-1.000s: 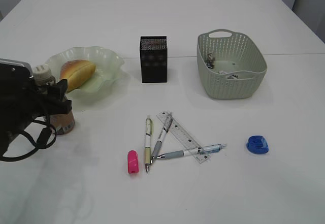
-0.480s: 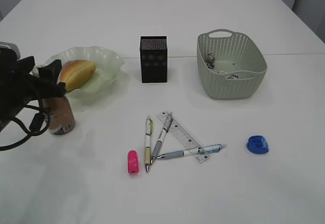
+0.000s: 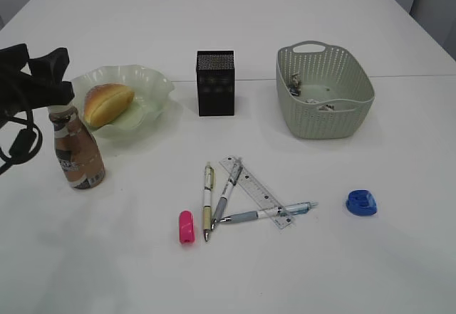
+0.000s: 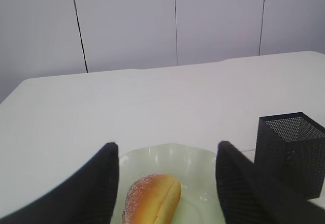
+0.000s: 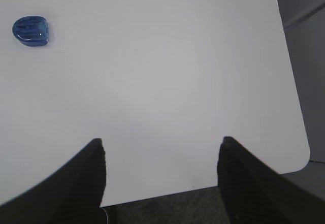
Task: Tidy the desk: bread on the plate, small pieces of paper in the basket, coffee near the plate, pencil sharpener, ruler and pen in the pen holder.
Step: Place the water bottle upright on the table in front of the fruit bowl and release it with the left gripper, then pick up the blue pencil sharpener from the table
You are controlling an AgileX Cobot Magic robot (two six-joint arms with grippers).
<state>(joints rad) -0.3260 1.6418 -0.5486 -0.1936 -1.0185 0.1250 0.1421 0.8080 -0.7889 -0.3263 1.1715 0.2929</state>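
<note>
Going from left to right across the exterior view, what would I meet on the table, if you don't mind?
Coffee → bread → pink sharpener → pen holder → basket → blue sharpener.

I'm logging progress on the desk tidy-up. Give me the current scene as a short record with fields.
bread: on the plate, bread lying in plate
coffee: upright on the table beside the plate
basket: holds small scraps
pen holder: nothing seen inside, standing between plate and basket
ruler: on the table under the pens
pens: three, lying loose
blue sharpener: alone on the table
pink item: beside the pens
left gripper: open, above the coffee
right gripper: open, holding nothing
</note>
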